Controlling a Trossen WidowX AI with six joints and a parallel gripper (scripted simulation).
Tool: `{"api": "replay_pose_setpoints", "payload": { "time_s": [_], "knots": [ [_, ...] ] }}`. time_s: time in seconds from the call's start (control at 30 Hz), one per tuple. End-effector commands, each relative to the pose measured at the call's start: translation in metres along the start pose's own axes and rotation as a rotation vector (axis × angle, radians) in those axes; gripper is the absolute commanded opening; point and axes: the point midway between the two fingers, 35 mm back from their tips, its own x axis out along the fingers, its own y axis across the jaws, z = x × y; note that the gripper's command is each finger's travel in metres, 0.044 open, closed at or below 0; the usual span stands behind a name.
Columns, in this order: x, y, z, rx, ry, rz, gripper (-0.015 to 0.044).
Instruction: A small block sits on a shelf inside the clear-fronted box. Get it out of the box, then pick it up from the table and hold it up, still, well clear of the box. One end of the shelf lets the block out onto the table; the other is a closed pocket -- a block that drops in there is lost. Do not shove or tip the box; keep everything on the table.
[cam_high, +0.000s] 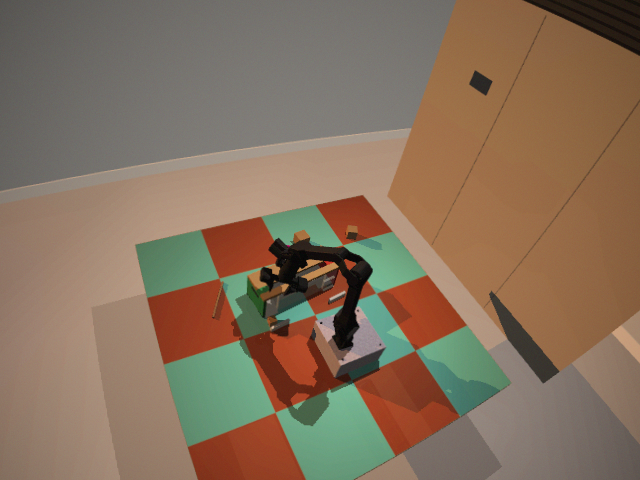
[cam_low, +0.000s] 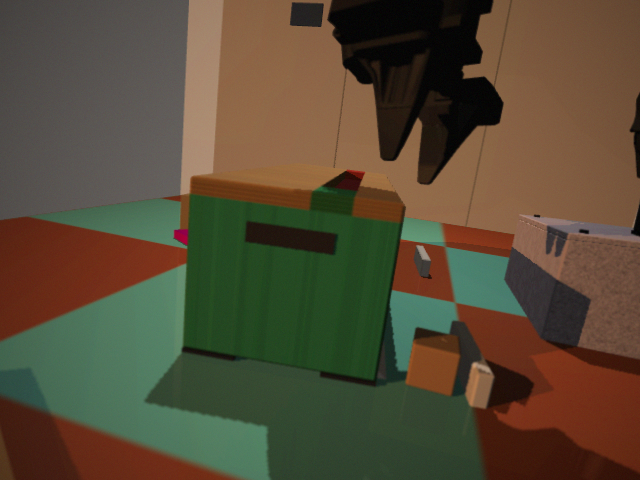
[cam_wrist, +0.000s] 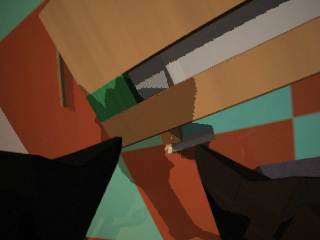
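Observation:
A small orange-brown block (cam_high: 271, 322) (cam_low: 433, 364) (cam_wrist: 172, 135) rests on the table, outside the box (cam_high: 255, 296) (cam_low: 289, 294) (cam_wrist: 135, 35), close to its clear front near the green end. A thin bar, grey with a pale end (cam_high: 280, 326) (cam_low: 479, 385) (cam_wrist: 192, 143), lies right beside the block; whether they touch is unclear. My gripper (cam_low: 406, 170) (cam_wrist: 159, 146) is open and empty, its fingers pointing down, above the front edge of the box near the green end and well above the block. In the wrist view the block shows between and beyond the fingertips.
Another grey bar (cam_high: 337, 297) (cam_low: 422, 261) lies in front of the box toward the robot base (cam_high: 351, 338) (cam_low: 594, 284). A wooden stick (cam_high: 218, 300) (cam_wrist: 62, 80) lies past the green end. Two wooden blocks (cam_high: 301, 236) (cam_high: 351, 232) and a magenta object (cam_low: 181, 236) are behind the box.

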Motion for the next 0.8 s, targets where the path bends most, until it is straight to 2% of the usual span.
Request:
{"api": "replay_pose_setpoints", "payload": {
  "time_s": [0.0,0.2,0.77],
  "knots": [
    [-0.003,0.008,-0.013,-0.755,-0.079,-0.042,0.0285],
    [-0.001,0.01,-0.023,-1.39,-0.11,-0.134,0.0285],
    [-0.001,0.014,-0.04,-2.574,-0.059,-0.393,0.0285]
  ]
}}
